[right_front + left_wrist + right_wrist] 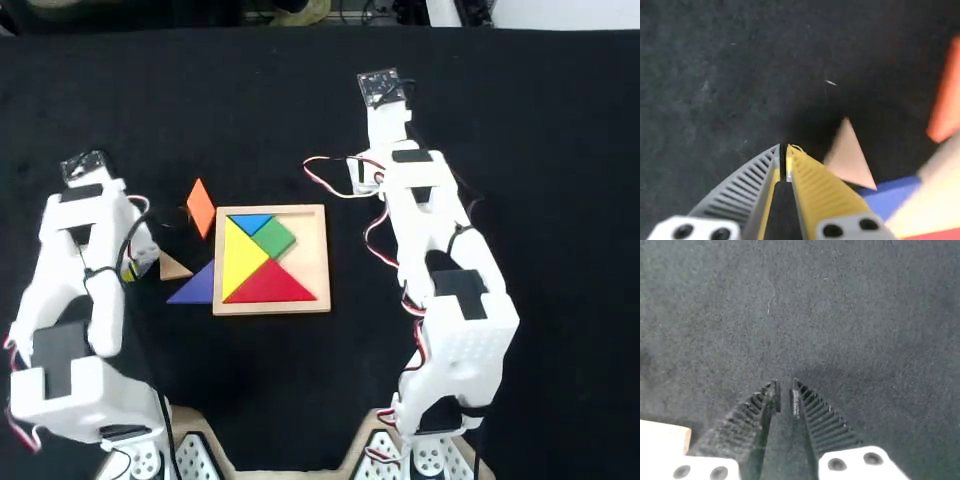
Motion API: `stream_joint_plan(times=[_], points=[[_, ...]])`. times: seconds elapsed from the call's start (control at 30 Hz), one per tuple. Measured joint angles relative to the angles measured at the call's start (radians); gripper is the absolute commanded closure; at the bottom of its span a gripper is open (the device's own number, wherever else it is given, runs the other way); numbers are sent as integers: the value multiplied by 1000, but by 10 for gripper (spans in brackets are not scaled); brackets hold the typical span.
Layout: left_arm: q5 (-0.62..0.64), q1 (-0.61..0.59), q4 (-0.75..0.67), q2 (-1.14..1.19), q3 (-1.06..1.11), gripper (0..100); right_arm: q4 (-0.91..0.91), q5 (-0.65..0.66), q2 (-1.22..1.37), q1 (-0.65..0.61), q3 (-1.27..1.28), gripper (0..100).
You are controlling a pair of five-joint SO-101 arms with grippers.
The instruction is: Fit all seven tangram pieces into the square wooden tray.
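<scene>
We see the black counter (520,130) carrying everything, with the left arm (75,290) at the 9 o'clock side and the right arm (440,260) at the 3 o'clock side. Between them lies the square wooden tray (308,235). The left claw (785,151) is pressed together on nothing, its tips over bare cloth just beside the tan triangle (847,155). The right claw (784,392) is all but pressed together, a thin slit between its tips, and grips nothing.

Inside the tray, a yellow triangle (240,262) fills the 9 o'clock part and a red triangle (272,285) the 6 o'clock part. A green square (274,238) and a small blue triangle (250,223) sit toward 12 o'clock, and the 3 o'clock part is bare wood. Outside, a dark blue triangle (197,289) touches the tray's 9 o'clock edge near its 7 o'clock corner. An orange parallelogram (201,207) lies off the 11 o'clock corner, and the tan triangle lies just beside the dark blue one.
</scene>
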Motion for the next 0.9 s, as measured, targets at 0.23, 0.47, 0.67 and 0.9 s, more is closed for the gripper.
stream_joint_plan(times=[0.23,0.47,0.67,0.9], points=[[2,43,-58,152,-71,971,0,0,0,0,0,953],[2,173,-58,301,-279,971,0,0,0,0,0,953],[0,267,-60,344,-368,971,0,0,0,0,0,953],[5,331,-44,347,-430,971,0,0,0,0,0,953]])
